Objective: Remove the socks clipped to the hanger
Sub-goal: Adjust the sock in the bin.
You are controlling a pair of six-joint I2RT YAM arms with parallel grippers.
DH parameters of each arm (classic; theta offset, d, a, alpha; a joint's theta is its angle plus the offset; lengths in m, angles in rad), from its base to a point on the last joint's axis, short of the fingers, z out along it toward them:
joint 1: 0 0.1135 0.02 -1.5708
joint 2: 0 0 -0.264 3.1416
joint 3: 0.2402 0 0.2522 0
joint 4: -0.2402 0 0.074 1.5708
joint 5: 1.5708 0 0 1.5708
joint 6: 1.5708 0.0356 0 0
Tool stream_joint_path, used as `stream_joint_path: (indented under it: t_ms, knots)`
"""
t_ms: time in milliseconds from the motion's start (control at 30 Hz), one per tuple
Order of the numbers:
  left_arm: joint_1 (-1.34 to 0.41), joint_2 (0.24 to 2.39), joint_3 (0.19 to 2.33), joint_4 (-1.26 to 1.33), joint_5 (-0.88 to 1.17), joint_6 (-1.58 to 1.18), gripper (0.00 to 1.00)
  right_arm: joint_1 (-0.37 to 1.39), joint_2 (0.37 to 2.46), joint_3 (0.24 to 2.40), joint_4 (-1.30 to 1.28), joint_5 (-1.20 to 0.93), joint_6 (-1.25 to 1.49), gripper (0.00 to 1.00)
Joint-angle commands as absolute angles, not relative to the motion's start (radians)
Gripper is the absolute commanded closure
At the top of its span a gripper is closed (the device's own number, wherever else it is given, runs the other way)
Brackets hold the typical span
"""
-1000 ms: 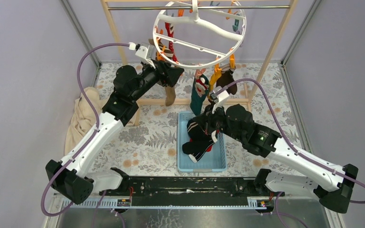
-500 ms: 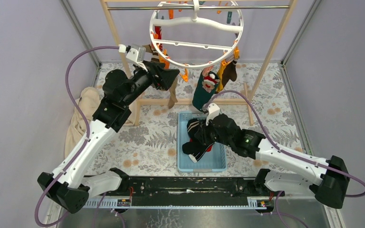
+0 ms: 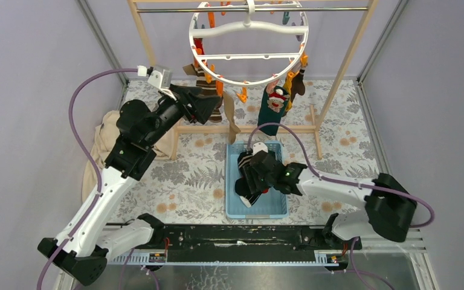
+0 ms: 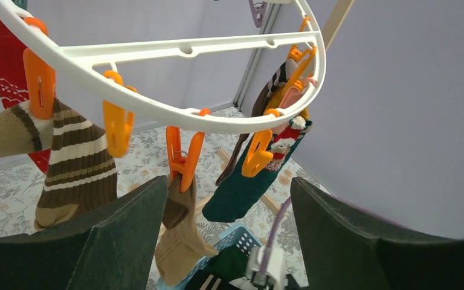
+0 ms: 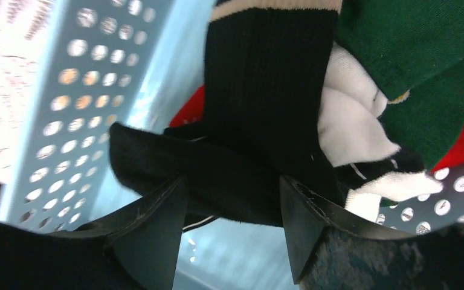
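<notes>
The hanger [image 3: 249,29], a white ring with orange clips, hangs from the rack's top bar. Clipped to it are a tan sock [image 4: 178,241], a brown striped sock [image 4: 75,169], a dark green sock [image 4: 248,187] and a red patterned sock [image 4: 0,66]. My left gripper [image 4: 228,181] is open just below the ring's near edge, with the tan sock just beyond its fingertips. My right gripper [image 5: 232,181] is open low in the blue basket [image 3: 278,208]. A black sock [image 5: 260,90] lies across its fingertips, not pinched. Green [image 5: 423,54] and white [image 5: 350,121] socks lie beside it.
The wooden rack frame [image 3: 147,42] stands around the hanger, its lower bar behind the basket. A beige cloth [image 3: 99,151] is heaped at the left wall. A floral mat [image 3: 187,175] covers the floor. Purple cables loop over both arms.
My right gripper has opened and sunk into the basket, down to the black sock. The left arm has drawn back to the left. The hanger has swung from a tilt to nearly level.
</notes>
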State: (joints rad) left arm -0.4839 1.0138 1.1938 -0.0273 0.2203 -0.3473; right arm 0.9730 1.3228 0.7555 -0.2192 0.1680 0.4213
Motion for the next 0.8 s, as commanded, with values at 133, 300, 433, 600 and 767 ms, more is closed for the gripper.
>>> stream_joint_path:
  t_ms: [133,300,433,600,767]
  knots:
    - [-0.489,0.944,1.146,-0.084,0.189,-0.355,0.18,0.972,1.551,0.857,-0.225,0.224,0.430,0.49]
    - [-0.488,0.928,1.137,-0.104,0.181,-0.351,0.17,0.975,1.592,0.876,-0.197,0.154,0.418,0.65]
    - [-0.488,0.915,1.131,-0.112,0.163,-0.344,0.17,1.002,1.521,0.855,-0.215,0.124,0.382,0.67]
    - [-0.489,0.907,1.119,-0.108,0.150,-0.341,0.17,1.027,1.355,0.820,-0.280,0.072,0.335,0.67]
    - [-0.488,0.907,1.111,-0.108,0.141,-0.341,0.17,1.031,1.140,0.815,-0.295,0.073,0.327,0.44]
